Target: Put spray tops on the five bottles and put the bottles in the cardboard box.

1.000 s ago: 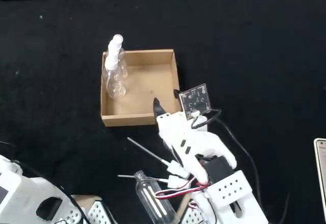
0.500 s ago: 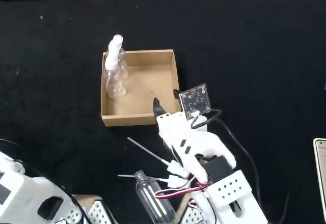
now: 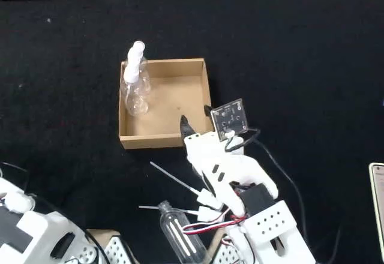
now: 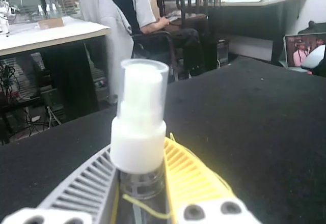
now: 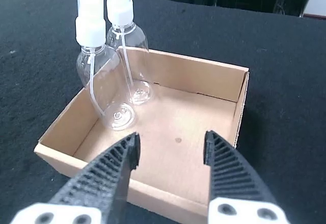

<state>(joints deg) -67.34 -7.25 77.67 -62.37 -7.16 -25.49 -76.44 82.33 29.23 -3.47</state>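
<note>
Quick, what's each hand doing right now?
Left hand: closed, holding a bottle.
Right hand: open, empty.

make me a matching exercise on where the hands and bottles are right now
1. left hand
2. right hand
3. two capped bottles
4. uncapped bottle

a. standing in a corner of the cardboard box
b. open, at the cardboard box's edge
c. lying on the table
d. shut on a spray-topped bottle

Pairs: 1-d, 2-b, 3-a, 4-c
</note>
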